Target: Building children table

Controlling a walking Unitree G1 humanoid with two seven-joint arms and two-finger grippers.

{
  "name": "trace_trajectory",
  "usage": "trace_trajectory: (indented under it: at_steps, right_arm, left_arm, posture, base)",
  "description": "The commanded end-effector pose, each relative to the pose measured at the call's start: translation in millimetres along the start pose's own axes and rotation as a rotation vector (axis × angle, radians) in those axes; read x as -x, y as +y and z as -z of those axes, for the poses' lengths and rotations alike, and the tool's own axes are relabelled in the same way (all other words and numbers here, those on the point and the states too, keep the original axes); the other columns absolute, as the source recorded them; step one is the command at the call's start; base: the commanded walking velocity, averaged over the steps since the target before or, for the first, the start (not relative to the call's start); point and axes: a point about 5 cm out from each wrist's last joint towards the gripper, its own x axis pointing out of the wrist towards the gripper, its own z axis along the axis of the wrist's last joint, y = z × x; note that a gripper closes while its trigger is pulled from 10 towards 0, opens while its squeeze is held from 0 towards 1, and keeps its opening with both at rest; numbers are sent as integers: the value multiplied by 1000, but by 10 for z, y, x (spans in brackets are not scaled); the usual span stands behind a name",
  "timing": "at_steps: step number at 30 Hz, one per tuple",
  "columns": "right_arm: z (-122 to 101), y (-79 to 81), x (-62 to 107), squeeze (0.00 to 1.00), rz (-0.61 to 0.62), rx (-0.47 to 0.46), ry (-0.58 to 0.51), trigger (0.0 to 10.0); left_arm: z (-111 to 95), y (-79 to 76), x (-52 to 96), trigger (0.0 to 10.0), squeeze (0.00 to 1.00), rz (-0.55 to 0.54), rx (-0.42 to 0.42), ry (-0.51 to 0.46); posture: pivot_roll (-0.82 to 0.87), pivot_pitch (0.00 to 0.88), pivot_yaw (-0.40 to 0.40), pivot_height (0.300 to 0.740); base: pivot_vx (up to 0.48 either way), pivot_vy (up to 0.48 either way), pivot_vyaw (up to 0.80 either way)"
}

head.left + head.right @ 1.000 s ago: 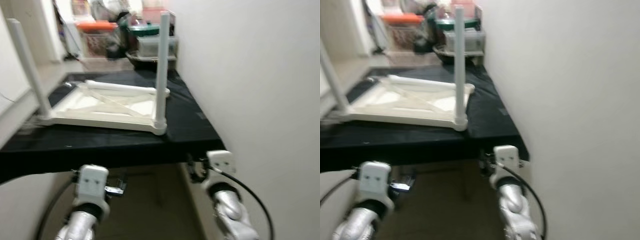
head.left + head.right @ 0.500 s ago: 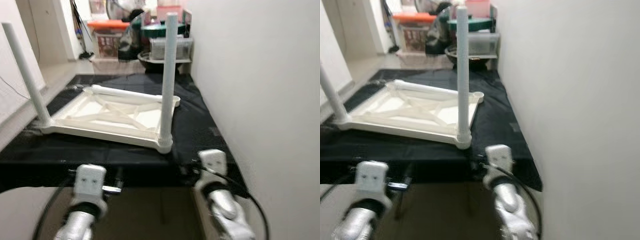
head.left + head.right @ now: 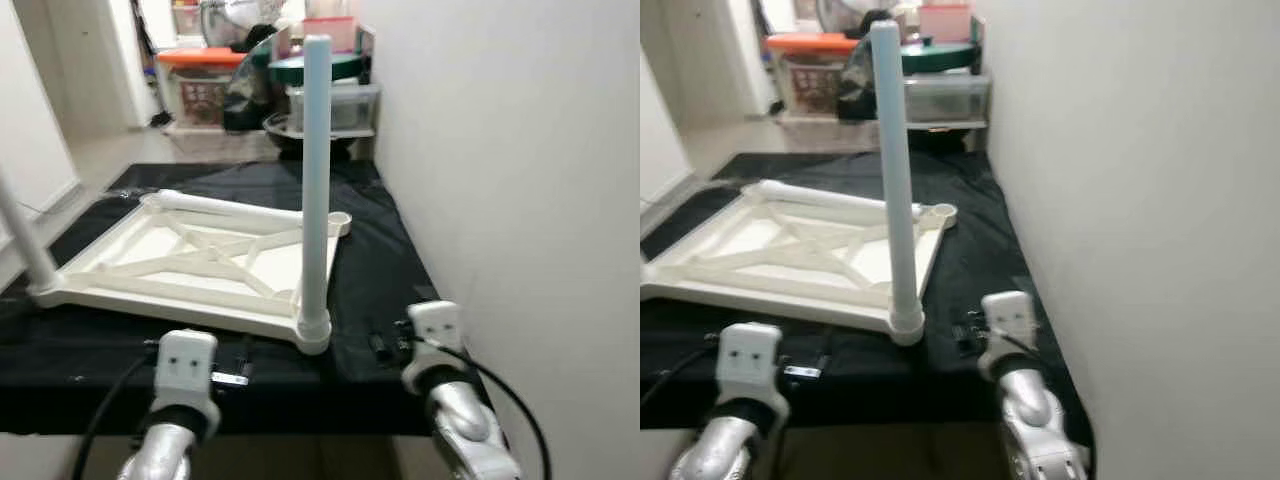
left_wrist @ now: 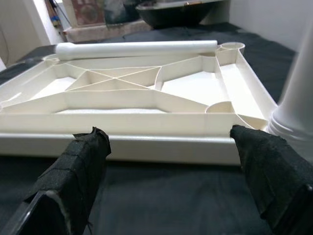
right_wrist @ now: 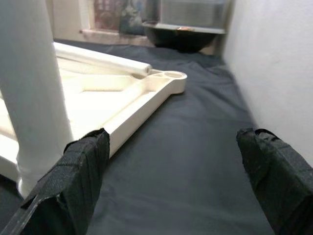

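Both arms have come closer to the black cloth (image 3: 390, 250) since a moment ago, and the camera has moved in too, so the table top looks bigger and sharper.

The white table top (image 3: 190, 260) lies upside down on the cloth, in the middle and to the left. One leg (image 3: 315, 180) stands straight up at its near right corner. Another leg (image 3: 22, 240) stands at the near left corner. A loose leg (image 3: 235, 207) lies flat along the far edge of the table top. At the far right corner there is an open round socket (image 3: 338, 218) with no leg in it.

The left gripper (image 4: 171, 161) is low at the near edge of the cloth, pointing at the near side of the table top. Its fingers (image 4: 83, 161) are wide apart and hold nothing. The right gripper (image 5: 171, 161) is near the standing leg on the right, over bare cloth. Its fingers (image 5: 264, 161) are wide apart too, with nothing between them.

A white wall (image 3: 520, 150) runs along the right side. Far behind the cloth sit boxes (image 3: 205, 85) and a dark bowl (image 3: 285, 125).
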Motion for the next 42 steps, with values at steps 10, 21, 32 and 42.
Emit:
trace_trajectory:
  at_steps: [10,21,32,42]
  right_arm:
    - [49,-131,14,0,64,13,31,10000]
    - [52,-347,-61,0,158,1,51,10000]
    - [-139,-722,-321,0,-321,-107,62,10000]
    - [-451,-837,-378,0,-716,-65,68,10000]
  left_arm:
    - [21,-55,-5,10000,0,22,8,15]
    - [21,-71,5,10000,0,29,20,19]
    - [122,-386,219,10000,0,300,121,101]
    - [117,-474,350,10000,0,374,154,125]
  posture:
    - [99,9,-42,740]
    - [99,7,-41,740]
    - [111,31,-42,740]
    - [119,60,-41,740]
  base:
    - [0,0,400]
    - [0,0,0]
    - [0,0,0]
    - [0,0,0]
